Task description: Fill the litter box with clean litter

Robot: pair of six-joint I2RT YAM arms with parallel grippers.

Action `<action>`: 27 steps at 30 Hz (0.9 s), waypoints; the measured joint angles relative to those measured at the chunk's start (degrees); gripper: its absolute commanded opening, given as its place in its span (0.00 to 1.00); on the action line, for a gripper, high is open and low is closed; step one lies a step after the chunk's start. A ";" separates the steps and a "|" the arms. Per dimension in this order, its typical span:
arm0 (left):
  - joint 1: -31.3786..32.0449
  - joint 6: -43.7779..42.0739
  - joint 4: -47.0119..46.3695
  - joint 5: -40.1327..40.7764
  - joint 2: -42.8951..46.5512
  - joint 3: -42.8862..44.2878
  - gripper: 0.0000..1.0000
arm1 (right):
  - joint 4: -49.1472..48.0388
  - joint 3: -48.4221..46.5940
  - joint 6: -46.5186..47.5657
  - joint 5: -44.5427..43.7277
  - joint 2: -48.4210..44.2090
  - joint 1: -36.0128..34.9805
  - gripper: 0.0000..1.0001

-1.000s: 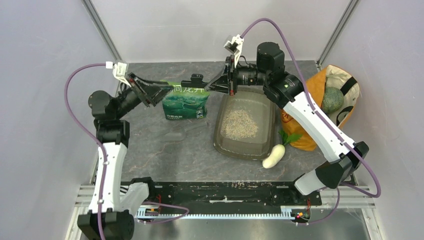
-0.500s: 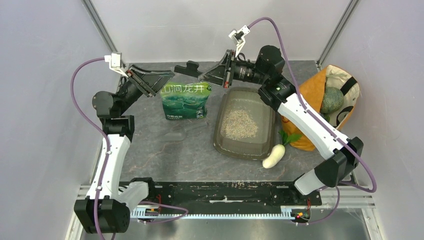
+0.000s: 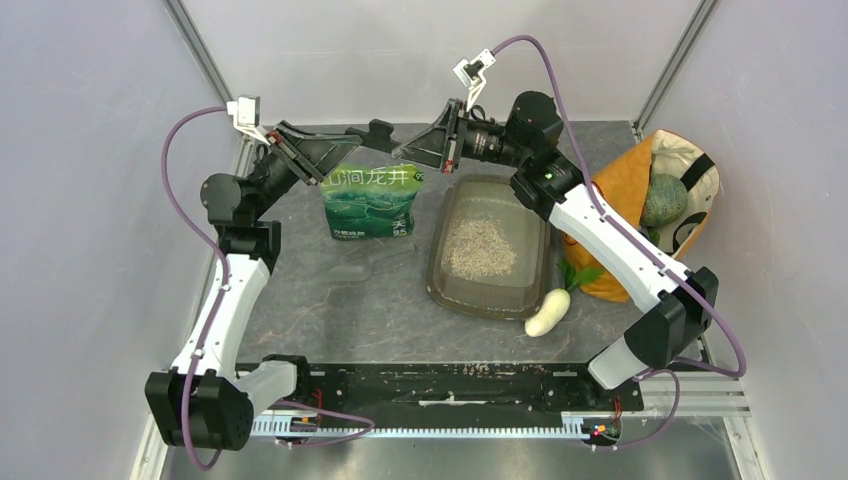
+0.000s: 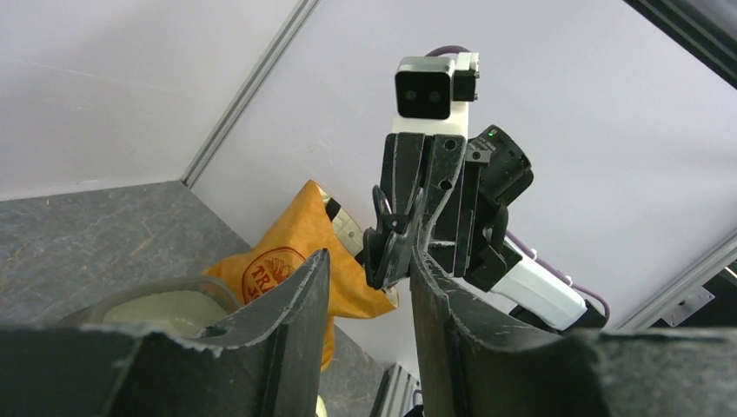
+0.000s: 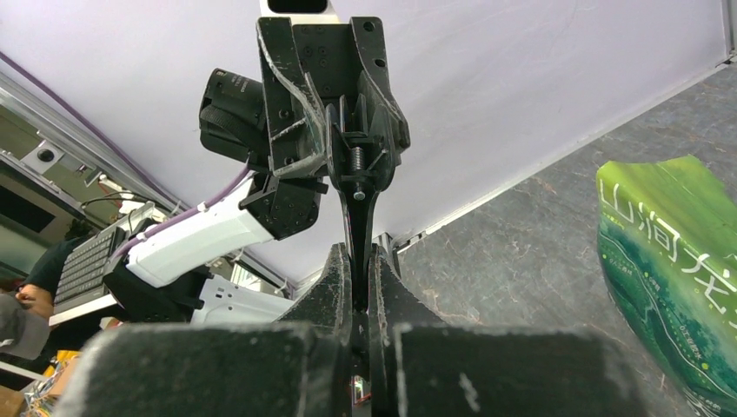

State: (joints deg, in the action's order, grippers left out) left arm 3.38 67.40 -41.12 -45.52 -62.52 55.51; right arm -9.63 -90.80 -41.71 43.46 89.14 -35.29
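Note:
The litter box (image 3: 437, 270) lies right of the table's centre with a thin heap of clean litter (image 3: 478, 247) in it. The green pouch (image 3: 370, 200) stands upright to its left and also shows in the right wrist view (image 5: 669, 261). Both grippers hover above the pouch's top, facing each other. My right gripper (image 3: 408, 153) (image 5: 358, 252) is shut on a thin black clip (image 3: 380, 130) (image 5: 359, 200). My left gripper (image 3: 355, 138) (image 4: 365, 256) is open, its jaws apart just in front of the clip (image 4: 391, 243).
An orange-and-cream fabric bag (image 3: 625, 190) holding a green round vegetable (image 3: 664, 200) stands at the right edge, and shows in the left wrist view (image 4: 287, 261). A white oval vegetable (image 3: 548, 312) with green leaves lies by the litter box's near right corner.
Both grippers rose from the pouch's top corners. The left gripper swung right toward the right gripper, which lifted the clip up and back. The pouch stands alone.

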 measured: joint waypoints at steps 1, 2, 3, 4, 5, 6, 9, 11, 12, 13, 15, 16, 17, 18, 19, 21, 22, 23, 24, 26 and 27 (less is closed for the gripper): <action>0.00 0.07 -0.26 0.04 -0.13 0.26 0.43 | -0.17 0.04 -0.11 0.02 0.00 -0.02 0.02; 0.00 0.11 -0.48 0.09 -0.24 0.50 0.43 | -0.33 0.17 -0.24 0.04 0.00 -0.11 0.02; 0.00 0.13 -0.70 0.17 -0.35 0.72 0.43 | -0.59 0.48 -0.28 0.13 0.00 -0.13 0.02; 0.00 0.17 -0.87 0.28 -0.48 1.01 0.44 | -0.74 0.76 -0.31 0.15 0.00 -0.13 0.02; 0.00 0.26 -1.01 0.39 -0.61 1.22 0.44 | -0.87 1.18 -0.31 0.17 0.00 -0.13 0.02; 0.02 0.31 -1.09 0.42 -0.70 1.44 0.44 | -0.94 1.66 -0.31 0.20 0.00 -0.20 0.02; 0.15 0.37 -1.07 0.44 -1.05 1.90 0.43 | -1.18 2.75 -0.46 0.26 0.00 -0.24 0.02; 0.39 0.37 -1.09 0.46 -1.42 1.90 0.44 | -1.55 2.82 -0.52 0.24 0.00 -0.24 0.02; 0.55 0.37 -1.09 0.46 -1.55 1.90 0.44 | -1.66 2.82 -0.55 0.24 0.00 -0.24 0.01; 0.79 0.37 -1.07 0.46 -1.66 1.92 0.45 | -1.84 2.82 -0.59 0.22 0.00 -0.22 0.02; 1.27 0.37 -1.07 0.44 -1.73 1.90 0.43 | -2.03 2.82 -0.72 0.22 0.00 -0.24 0.02; 1.44 0.37 -1.09 0.44 -1.73 1.92 0.40 | -2.16 2.82 -0.76 0.22 0.00 -0.24 0.02; 1.57 0.37 -1.09 0.44 -1.73 1.90 0.35 | -2.34 2.82 -0.85 0.24 0.00 -0.22 0.02; 1.64 0.39 -1.07 0.44 -1.73 1.90 0.28 | -2.40 2.82 -0.92 0.22 0.00 -0.24 0.02; 1.64 0.39 -1.05 0.44 -1.73 1.90 0.21 | -2.51 2.82 -0.96 0.31 0.00 -0.22 0.03; 1.62 0.46 -1.01 0.44 -1.73 1.90 0.03 | -3.06 2.82 -1.16 0.68 0.00 -0.24 0.14; 1.62 0.68 -1.29 0.39 -1.73 1.92 0.02 | -2.99 2.82 -1.11 0.63 0.00 -0.28 0.20; 1.64 0.66 -1.57 0.33 -1.68 1.95 0.02 | -2.95 2.82 -1.09 0.94 0.00 -0.26 0.28; 1.64 0.66 -1.81 0.17 -1.66 1.95 0.02 | -2.86 2.84 -1.14 1.27 0.00 -0.11 0.42; 1.73 0.50 -2.16 -0.28 -1.66 1.95 0.02 | -2.36 2.84 -0.94 1.84 -0.02 0.33 0.62; 1.75 0.24 -2.43 -1.07 -1.66 1.95 0.02 | -1.88 2.82 -0.59 2.27 -0.02 0.68 0.68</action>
State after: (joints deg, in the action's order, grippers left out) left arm 5.13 67.64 -43.55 -46.59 -64.18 57.45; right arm -11.51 -87.99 -42.30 45.74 89.12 -34.61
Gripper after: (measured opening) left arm 0.070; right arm 0.507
